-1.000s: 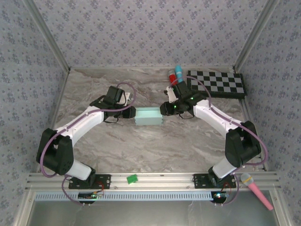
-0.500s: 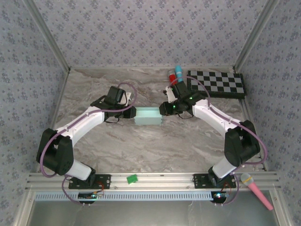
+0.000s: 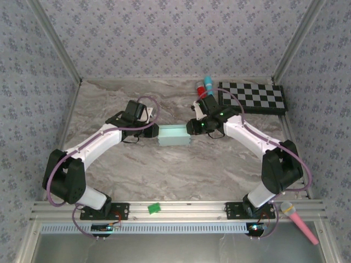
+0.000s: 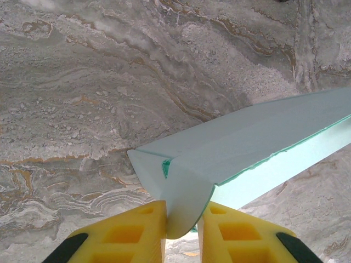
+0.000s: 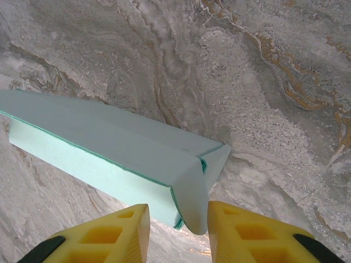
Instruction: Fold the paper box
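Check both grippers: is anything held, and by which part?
The left gripper pinches the paper box by the folded flap at one end. The right gripper straddles the opposite end; whether it clamps cannot be told.

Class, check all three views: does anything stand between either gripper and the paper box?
Nothing visible does. The left gripper pinches one end flap of the paper box, and the fingers of the right gripper straddle the other end.

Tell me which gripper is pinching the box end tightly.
The left gripper: both yellow fingers press the end flap of the paper box; the right gripper shows a gap.
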Tool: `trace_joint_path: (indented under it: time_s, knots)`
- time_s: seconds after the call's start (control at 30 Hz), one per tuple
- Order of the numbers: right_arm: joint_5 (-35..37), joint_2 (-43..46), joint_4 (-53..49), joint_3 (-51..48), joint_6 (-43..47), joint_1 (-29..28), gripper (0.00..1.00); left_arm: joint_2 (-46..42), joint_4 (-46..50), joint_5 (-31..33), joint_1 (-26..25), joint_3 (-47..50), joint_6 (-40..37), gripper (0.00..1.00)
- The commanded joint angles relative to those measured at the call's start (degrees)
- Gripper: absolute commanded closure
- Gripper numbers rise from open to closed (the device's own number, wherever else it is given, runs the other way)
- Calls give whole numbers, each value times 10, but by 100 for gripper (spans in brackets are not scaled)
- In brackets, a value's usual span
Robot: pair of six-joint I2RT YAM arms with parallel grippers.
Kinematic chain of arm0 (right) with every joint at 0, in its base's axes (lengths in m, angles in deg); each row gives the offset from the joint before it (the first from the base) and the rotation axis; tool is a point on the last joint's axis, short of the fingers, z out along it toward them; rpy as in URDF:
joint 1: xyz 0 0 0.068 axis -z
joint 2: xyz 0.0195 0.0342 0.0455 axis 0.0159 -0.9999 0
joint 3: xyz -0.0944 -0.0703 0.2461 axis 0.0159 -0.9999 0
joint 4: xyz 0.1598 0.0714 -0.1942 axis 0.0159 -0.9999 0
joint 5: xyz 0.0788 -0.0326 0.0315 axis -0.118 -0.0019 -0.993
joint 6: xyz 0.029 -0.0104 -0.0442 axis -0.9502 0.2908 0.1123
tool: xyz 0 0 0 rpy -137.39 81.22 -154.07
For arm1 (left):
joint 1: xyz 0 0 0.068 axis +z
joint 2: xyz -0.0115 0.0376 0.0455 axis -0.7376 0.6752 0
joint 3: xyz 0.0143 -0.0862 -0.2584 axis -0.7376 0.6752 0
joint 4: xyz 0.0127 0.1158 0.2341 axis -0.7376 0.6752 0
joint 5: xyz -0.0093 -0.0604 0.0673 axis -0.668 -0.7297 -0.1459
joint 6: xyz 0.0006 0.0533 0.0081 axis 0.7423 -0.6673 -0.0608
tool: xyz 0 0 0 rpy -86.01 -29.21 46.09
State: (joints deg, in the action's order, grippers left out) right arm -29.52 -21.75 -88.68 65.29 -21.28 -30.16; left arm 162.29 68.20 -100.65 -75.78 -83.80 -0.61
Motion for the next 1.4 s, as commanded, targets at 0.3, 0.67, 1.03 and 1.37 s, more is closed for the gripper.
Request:
trace_joint_path:
  time_s: [0.3,0.67,1.03,1.37]
  knots:
    - [4,-4,-29,21,-4,-8,73,-5,-2,-12,-4,-23,8,79]
    - [-49,-9,5,19,-21,-7,75,2,-11,-21,-11,-20,17,84]
    - [-71,-14,18,17,-42,-4,74,6,-11,-17,-12,-16,17,85]
    - [-72,-18,17,14,-48,-2,74,6,-8,-9,-13,-14,16,85]
